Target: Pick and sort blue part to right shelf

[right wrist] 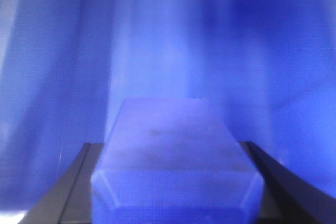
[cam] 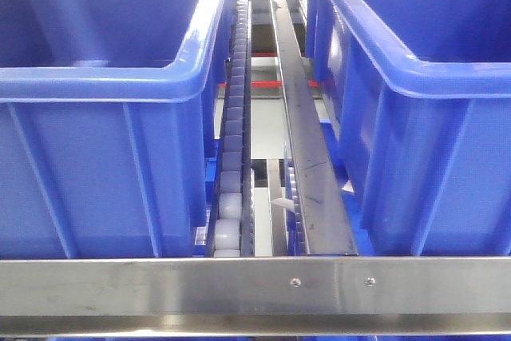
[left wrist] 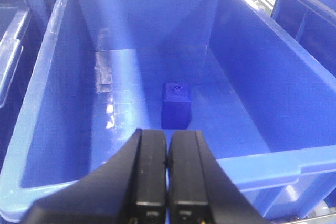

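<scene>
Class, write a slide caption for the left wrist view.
Shut left gripper hovers above a blue bin holding one blue part.

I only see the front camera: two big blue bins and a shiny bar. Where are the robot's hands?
Observer: The left gripper hangs above a blue bin, jaws pressed together, holding nothing.
Operator: Is anything in that bin?
Observer: Yes, one small blue part stands on its floor, cap up.
Operator: And the other hand?
Observer: The right gripper has a blue block between its fingers, very close to the camera, in front of blurry blue.
</scene>
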`<state>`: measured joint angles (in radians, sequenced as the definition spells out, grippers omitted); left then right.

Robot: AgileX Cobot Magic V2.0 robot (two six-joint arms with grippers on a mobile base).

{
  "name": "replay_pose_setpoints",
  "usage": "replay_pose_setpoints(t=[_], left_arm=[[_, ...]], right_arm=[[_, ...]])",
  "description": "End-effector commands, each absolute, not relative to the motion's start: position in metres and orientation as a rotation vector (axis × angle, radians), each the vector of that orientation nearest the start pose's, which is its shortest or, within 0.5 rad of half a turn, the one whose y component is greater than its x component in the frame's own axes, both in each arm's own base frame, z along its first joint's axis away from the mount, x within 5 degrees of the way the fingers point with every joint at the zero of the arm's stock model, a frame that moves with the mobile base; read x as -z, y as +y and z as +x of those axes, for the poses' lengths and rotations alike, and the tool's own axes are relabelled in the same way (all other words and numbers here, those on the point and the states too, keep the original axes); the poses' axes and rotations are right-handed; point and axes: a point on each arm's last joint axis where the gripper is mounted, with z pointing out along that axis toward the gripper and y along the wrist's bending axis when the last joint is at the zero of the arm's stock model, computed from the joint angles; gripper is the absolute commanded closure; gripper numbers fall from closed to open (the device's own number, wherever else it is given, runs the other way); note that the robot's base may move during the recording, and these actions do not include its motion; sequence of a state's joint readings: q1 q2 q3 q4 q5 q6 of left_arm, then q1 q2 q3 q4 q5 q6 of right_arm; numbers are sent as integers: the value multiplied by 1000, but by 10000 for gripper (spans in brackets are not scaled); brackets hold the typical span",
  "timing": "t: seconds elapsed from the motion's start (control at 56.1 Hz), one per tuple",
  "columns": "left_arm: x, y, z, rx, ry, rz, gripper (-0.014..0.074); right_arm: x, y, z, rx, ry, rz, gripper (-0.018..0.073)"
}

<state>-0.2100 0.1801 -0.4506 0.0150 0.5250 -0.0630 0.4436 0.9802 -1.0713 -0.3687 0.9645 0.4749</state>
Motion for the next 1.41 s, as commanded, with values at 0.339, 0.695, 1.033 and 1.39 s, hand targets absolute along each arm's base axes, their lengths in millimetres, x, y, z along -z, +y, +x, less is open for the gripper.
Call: replay_pose_setpoints(t=[0.339, 0.695, 1.033, 1.39], left_arm=[[-319, -9, 45, 200, 1651, 128, 471], [-319, -10, 45, 210, 1652, 124, 471], [-319, -10, 45, 210, 1652, 124, 471], [-319, -10, 45, 210, 1652, 124, 471]], right_arm=[[-372, 14, 265, -85, 2330, -116, 323], [-300, 5, 347, -26, 2338, -133, 323], [-257, 3, 371, 5, 2465, -171, 316], [-270, 4, 368, -1, 2491, -181, -56]])
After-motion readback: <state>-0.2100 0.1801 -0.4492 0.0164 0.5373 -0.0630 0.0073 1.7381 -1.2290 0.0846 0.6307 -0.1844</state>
